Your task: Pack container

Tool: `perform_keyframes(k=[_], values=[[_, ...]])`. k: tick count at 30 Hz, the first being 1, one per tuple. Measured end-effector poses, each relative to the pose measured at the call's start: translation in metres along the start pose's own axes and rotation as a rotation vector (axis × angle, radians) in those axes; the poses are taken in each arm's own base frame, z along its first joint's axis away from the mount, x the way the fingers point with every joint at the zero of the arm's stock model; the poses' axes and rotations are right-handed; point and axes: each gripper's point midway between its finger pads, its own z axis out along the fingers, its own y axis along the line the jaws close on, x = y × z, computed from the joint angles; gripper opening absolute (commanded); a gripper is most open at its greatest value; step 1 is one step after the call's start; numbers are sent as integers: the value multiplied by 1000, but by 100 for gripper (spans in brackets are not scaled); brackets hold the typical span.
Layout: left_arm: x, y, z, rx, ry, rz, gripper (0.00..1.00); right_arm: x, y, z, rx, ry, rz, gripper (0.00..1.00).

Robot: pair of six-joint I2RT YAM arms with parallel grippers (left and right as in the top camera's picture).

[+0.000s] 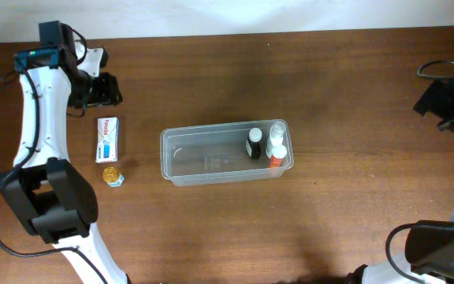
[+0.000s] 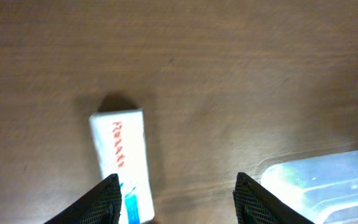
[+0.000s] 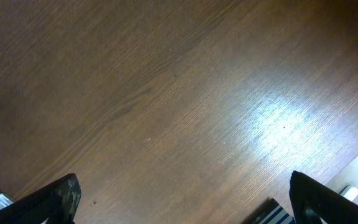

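Hovering part-open and empty, left hand (image 2: 182, 200) is sitting off-centre from white box (image 2: 120, 163); descending, one finger could land on it.

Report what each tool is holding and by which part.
Nothing is held. The left tool is open near the white box; the right tool is open over the table.
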Motion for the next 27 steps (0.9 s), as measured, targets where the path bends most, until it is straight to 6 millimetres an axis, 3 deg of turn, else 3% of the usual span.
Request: perform_keyframes(k=[9,21,27], values=[[23,26,6,-74,98,-65,67,0,0,0,0,0,0,98],[70,48,88,-113,371,-90,71,0,0,0,0,0,0,98],[74,53,96,-134,395,-87,71,0,0,0,0,0,0,98]])
